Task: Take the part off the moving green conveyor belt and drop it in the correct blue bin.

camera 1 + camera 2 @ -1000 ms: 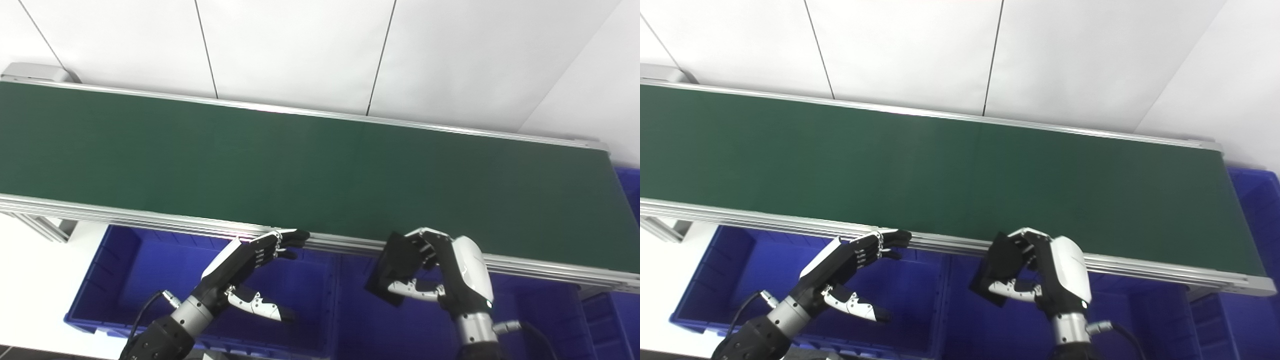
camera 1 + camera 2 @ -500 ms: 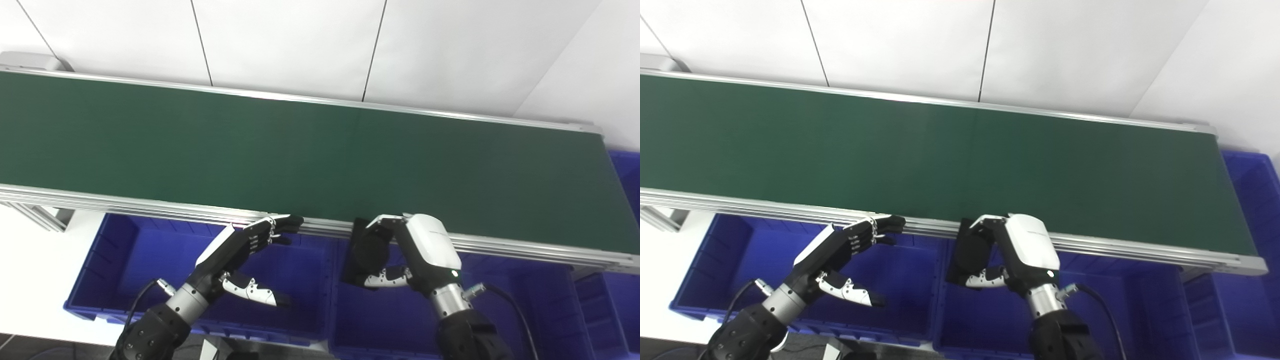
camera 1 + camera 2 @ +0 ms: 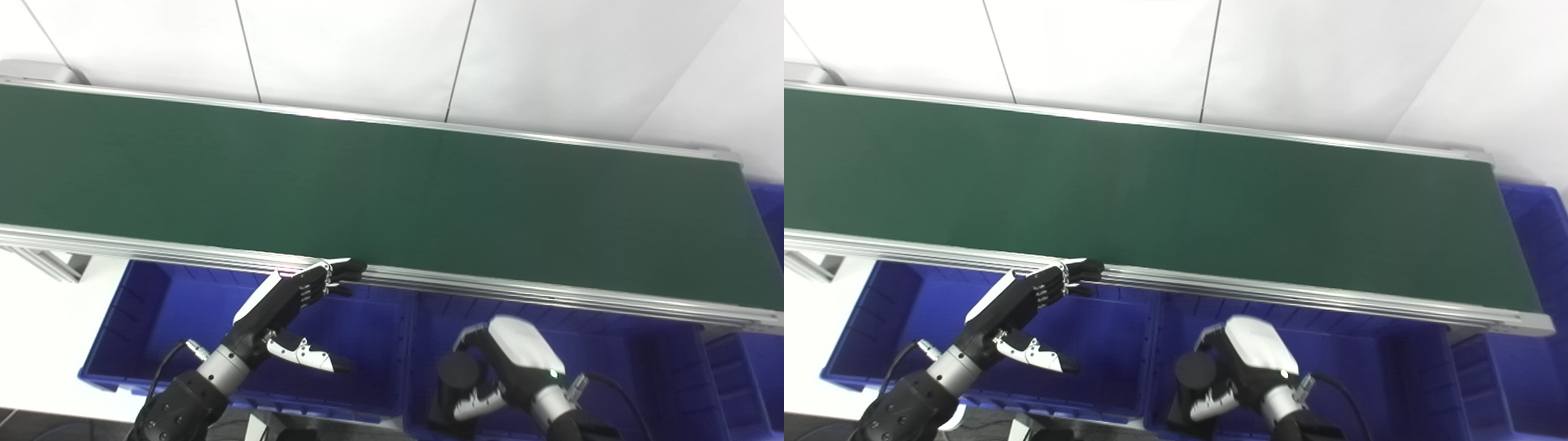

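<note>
The green conveyor belt [image 3: 392,196] runs across the view with nothing lying on it. My right hand [image 3: 511,367] is low inside the middle blue bin [image 3: 618,367], opening to release a black part [image 3: 454,375]. The part is a flat dark plate with a round boss, and its lower edge reaches close to the bin's near wall. In the right eye view the black part [image 3: 1193,373] sits left of the right hand [image 3: 1252,364]. My left hand [image 3: 285,306] is open over the left blue bin [image 3: 153,312], its fingertips touching the belt's front rail.
The belt's aluminium front rail [image 3: 551,294] overhangs the bins' far edges. Another blue bin [image 3: 773,211] stands past the belt's right end, and one more [image 3: 738,380] at the lower right. A white wall is behind.
My right hand has carried the black part from rail height down into the middle bin. The left hand has hardly moved. The camera has shifted slightly.
</note>
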You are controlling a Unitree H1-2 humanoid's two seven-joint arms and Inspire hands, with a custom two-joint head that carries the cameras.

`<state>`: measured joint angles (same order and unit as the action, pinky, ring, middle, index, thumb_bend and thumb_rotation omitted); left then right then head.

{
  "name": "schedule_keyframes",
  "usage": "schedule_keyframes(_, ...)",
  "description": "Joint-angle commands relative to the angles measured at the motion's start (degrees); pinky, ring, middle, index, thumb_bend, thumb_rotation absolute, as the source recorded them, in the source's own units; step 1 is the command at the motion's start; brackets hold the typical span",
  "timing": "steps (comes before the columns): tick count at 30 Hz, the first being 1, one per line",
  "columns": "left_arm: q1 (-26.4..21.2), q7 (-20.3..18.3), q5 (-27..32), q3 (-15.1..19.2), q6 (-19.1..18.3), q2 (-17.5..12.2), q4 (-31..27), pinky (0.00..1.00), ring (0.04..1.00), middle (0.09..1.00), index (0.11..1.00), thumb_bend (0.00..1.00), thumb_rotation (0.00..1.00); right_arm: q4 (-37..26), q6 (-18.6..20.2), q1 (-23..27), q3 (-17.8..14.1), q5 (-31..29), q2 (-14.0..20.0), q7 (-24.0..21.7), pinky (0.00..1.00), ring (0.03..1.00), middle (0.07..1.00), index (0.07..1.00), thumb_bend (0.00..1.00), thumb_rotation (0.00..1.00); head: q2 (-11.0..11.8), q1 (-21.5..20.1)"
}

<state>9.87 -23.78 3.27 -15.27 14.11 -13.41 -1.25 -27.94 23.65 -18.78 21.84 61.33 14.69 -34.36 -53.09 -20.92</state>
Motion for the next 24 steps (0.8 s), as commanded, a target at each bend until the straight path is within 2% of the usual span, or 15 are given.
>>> schedule_keyframes(1,-0.66,-0.29,0.91,0.29,0.67,-0.15,-1.5,0.76,0.838,0.857,0.808,0.88,0.16,-3.42,1.58,2.81,0.42,2.61,0.01,-5.9,1.0,0.887,0.829,0.749,0.79,0.63,0.02,-0.25)
schedule_keyframes(6,-0.82,-0.5,1.0,0.27,1.13,-0.36,-1.32,0.76,0.84,0.86,0.813,0.87,0.16,-5.09,2.11,4.53,0.32,8.35,-0.85,-15.76,1.0,0.95,0.914,0.856,0.91,0.74,0.0,-1.05)
schedule_keyframes(9,-0.87,-0.74,1.37,0.29,0.97,-0.42,-1.26,0.76,0.841,0.861,0.815,0.87,0.17,-5.53,1.43,4.42,-0.71,9.14,-1.14,-17.48,1.0,0.987,0.957,0.898,0.96,0.78,-0.05,-1.17)
schedule_keyframes(14,-0.68,-0.82,1.36,0.58,0.89,-0.42,-1.35,0.77,0.839,0.859,0.811,0.88,0.17,-6.27,-0.08,2.53,-2.39,8.5,-2.31,-14.13,1.0,1.0,0.998,0.927,0.99,0.76,0.07,-1.5)
schedule_keyframes(18,-0.6,-1.08,1.52,0.87,1.2,-0.46,-1.12,0.77,0.838,0.858,0.812,0.88,0.18,-5.77,-2.05,-0.35,-3.15,8.11,-4.47,-4.69,1.0,1.0,0.997,0.928,0.99,0.74,-0.06,-1.69)
schedule_keyframes(22,-0.48,-1.3,1.48,0.98,1.01,-0.58,-1.57,0.77,0.839,0.859,0.815,0.88,0.18,-5.33,-2.58,-1.27,-3.31,8.72,-5.57,-1.71,1.0,1.0,0.999,0.943,0.96,0.75,-0.15,-1.74)
schedule_keyframes(24,-0.31,-1.24,1.54,1.08,0.7,-0.53,-1.81,0.77,0.839,0.859,0.815,0.88,0.17,-5.18,-3.19,-1.96,-4.02,6.43,-6.31,1.32,1.0,1.0,0.989,0.937,0.94,0.73,-0.17,-1.51)
